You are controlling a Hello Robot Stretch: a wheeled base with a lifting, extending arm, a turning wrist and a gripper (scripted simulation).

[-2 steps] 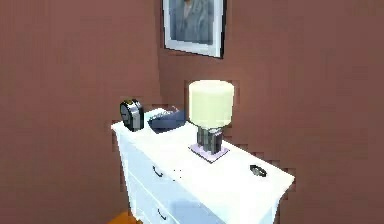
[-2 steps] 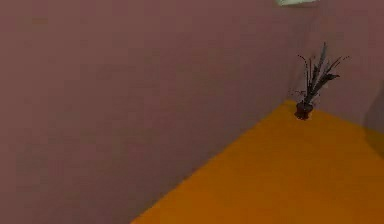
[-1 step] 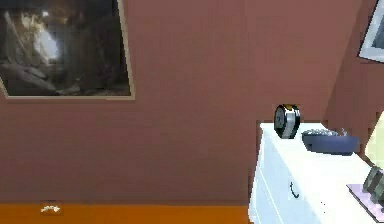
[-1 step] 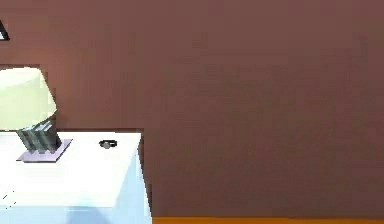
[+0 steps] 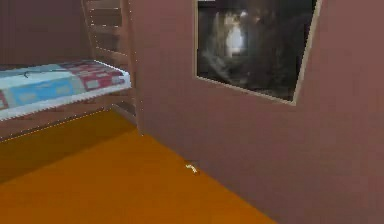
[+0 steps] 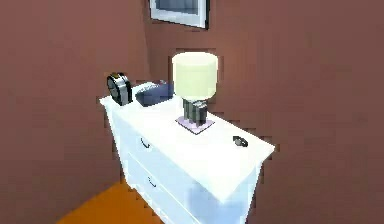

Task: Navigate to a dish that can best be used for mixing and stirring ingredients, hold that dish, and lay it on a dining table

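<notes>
A white dresser point(image 6: 170, 160) with drawers stands in a corner of brown walls in the arm side view. On its top sit a round black clock point(image 6: 120, 87), a dark blue bowl point(image 6: 153, 95), a table lamp point(image 6: 196, 90) with a pale yellow shade, and a small dark object point(image 6: 238, 141) near the right end. None of the others has the shape of a bowl.
In the forward view a bed point(image 5: 55, 88) with a patterned cover stands at the left, a wooden ladder-like frame point(image 5: 108, 50) beside it. A brown wall with a large dark framed picture point(image 5: 255, 45) rises close at the right. Orange floor point(image 5: 110, 175) lies ahead. A small framed picture point(image 6: 180, 10) hangs above the dresser.
</notes>
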